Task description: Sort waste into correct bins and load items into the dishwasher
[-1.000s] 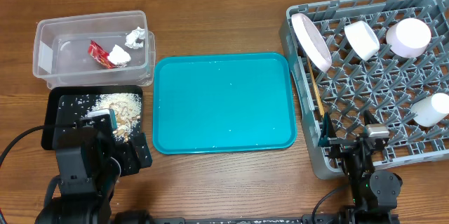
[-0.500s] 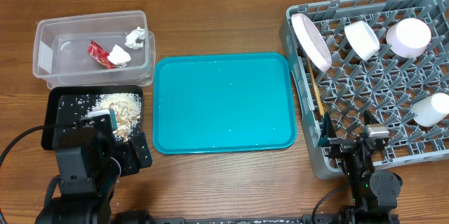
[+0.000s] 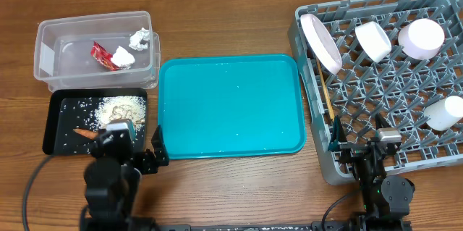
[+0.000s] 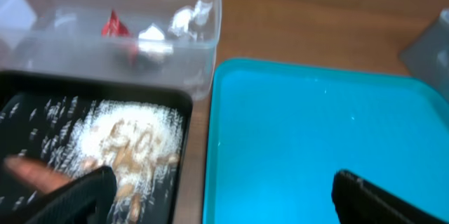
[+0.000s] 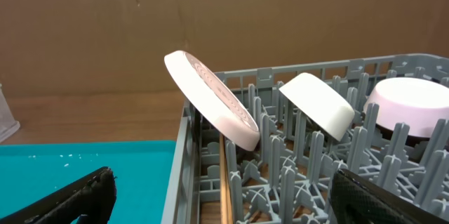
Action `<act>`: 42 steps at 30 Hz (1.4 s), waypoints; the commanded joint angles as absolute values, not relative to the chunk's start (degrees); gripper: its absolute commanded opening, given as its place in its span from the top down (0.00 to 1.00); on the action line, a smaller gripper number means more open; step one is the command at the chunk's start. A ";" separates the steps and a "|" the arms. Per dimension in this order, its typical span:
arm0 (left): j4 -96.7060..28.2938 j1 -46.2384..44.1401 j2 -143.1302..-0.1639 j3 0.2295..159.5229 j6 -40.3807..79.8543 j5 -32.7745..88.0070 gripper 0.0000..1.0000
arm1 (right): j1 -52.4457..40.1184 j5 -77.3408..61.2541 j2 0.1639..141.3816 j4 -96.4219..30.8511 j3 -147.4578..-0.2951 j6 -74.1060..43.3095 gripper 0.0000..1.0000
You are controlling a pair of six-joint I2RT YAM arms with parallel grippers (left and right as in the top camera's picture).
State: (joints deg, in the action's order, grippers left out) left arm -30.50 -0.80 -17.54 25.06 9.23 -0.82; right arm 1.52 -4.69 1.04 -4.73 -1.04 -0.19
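Note:
The clear tub (image 3: pixel 45 56) holds the red wrapper (image 3: pixel 101 55) and white tissues (image 3: pixel 139 39). The black tray (image 3: pixel 64 124) holds rice scraps (image 3: pixel 121 108) and the orange carrot (image 3: pixel 85 133). My left gripper (image 3: pixel 137 145) is open and empty, astride the gap between the black tray and the teal tray (image 3: pixel 230 106); the left wrist view shows the same (image 4: pixel 224 192). The grey rack (image 3: pixel 383 86) holds the plate (image 3: pixel 320 43), white bowl (image 3: pixel 373 40), pink bowl (image 3: pixel 421 38), cup (image 3: pixel 445 113) and chopsticks (image 3: pixel 324 93). My right gripper (image 3: pixel 359 142) is open and empty at the rack's front edge.
The teal tray lies between the bins and the rack, with only a few specks on it. In the right wrist view the plate (image 5: pixel 210 101) leans on the pegs above the chopsticks (image 5: pixel 226 182), next to the rack's left wall (image 5: pixel 188 154).
My left arm has moved right and slightly away from the table's front edge, uncovering the black tray and the carrot. The right arm has not moved.

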 commanded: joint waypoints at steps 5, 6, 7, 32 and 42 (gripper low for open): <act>-8.64 -1.26 -3.03 7.84 8.47 -6.11 0.00 | 1.91 -5.21 0.40 -4.40 -0.49 0.05 0.00; -6.33 -1.26 -1.76 6.42 7.68 -6.59 0.00 | 1.89 -5.23 0.40 -4.40 -0.49 0.05 0.00; -3.99 -1.26 -0.62 5.10 5.96 -6.55 0.00 | 1.89 -5.23 0.40 -4.40 -0.49 0.05 0.00; -4.36 -1.15 -0.25 0.27 -0.89 1.08 0.00 | 1.91 -5.23 0.40 -4.40 -0.49 0.05 0.00; -4.36 -1.15 -0.25 0.27 -0.89 1.08 0.00 | 1.91 -5.23 0.40 -4.40 -0.49 0.05 0.00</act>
